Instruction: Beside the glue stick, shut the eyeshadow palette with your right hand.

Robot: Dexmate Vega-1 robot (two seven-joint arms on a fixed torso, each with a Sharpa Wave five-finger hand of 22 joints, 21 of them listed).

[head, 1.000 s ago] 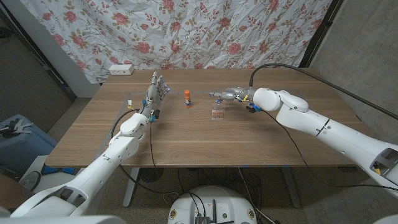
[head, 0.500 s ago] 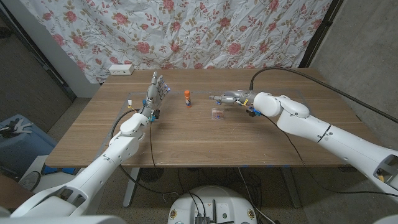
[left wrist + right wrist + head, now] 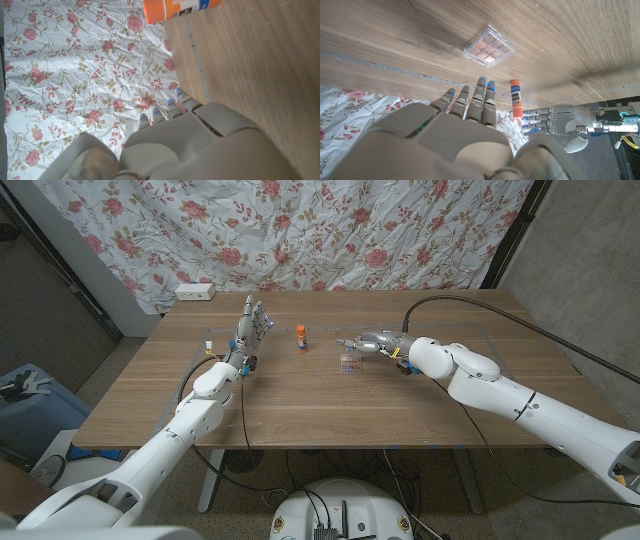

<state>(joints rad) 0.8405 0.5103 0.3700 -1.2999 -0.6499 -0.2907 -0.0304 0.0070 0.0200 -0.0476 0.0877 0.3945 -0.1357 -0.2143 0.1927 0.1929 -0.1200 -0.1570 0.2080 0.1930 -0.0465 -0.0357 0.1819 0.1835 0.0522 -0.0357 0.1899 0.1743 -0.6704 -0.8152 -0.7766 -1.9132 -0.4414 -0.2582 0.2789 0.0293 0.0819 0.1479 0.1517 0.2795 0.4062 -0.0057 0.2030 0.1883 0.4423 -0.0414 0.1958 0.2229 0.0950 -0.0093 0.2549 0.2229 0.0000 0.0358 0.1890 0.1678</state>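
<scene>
The palette (image 3: 348, 362) lies on the table (image 3: 300, 410), just to the right of the glue stick (image 3: 301, 337) and a little nearer the robot. In the right wrist view the palette (image 3: 488, 46) looks flat and closed, its clear lid down over a grid of pinkish pans, so I judge the closing itself is done or nearly done; a hairline gap at the hinge could not be told from these pictures.

The right hand (image 3: 367, 340) hovers just right of the palette, a little farther from the robot than it, and is apart from it. Its fingers (image 3: 476, 102) are stretched out straight and held close together, holding nothing. The step in hand looks like the end of the press, or a check on it. If the lid has not clicked, the next move calls for a light downward push on the lid, without sliding the palette toward the stick. If it has, the hand only needs to lift clear.

The left hand (image 3: 251, 326) stands well left of the stick, fingers pointing level away from the robot and slightly spread, with nothing in it.

The stick (image 3: 177, 8) has an orange body and a white label with a blue patch; the print on it is too small to read. The palette shows no writing.
</scene>
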